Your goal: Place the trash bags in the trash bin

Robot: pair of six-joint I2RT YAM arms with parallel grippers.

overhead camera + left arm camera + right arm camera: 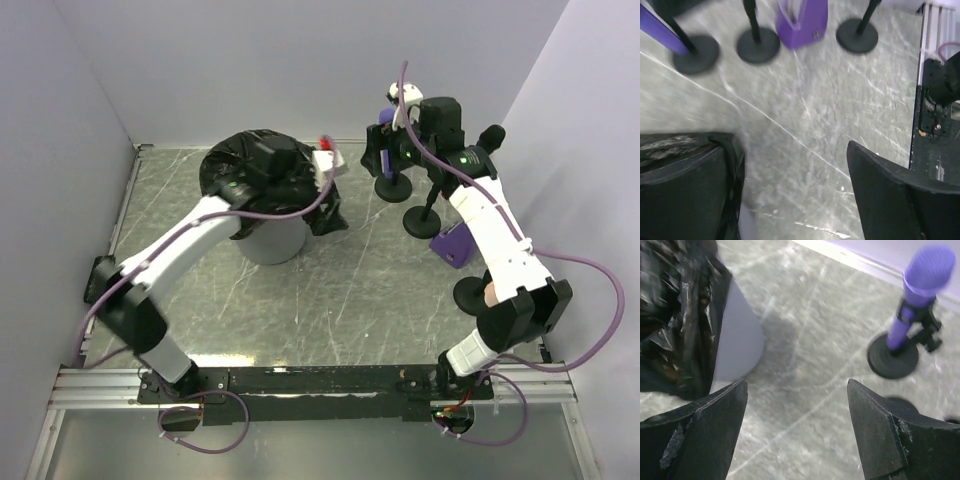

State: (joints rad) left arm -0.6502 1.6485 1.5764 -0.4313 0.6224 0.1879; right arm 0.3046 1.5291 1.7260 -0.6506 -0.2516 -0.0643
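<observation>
The light grey trash bin (272,240) stands left of centre on the table. A black trash bag (245,160) is draped over its top and hangs down its near side. My left gripper (328,215) hangs just right of the bin, open and empty. In the left wrist view (792,150) crinkled black film (670,145) lies by its left finger, with a sliver of grey bin wall (747,225) below. My right gripper (380,155) is open and empty to the right of the bin. The right wrist view (797,390) shows the bin (737,335) and the bag (675,315) at upper left.
Purple and black microphones on black round-based stands (420,220) stand at the right back, one in the right wrist view (912,315). A purple box (455,243) lies beside them, also in the left wrist view (802,22). White walls close the table on three sides.
</observation>
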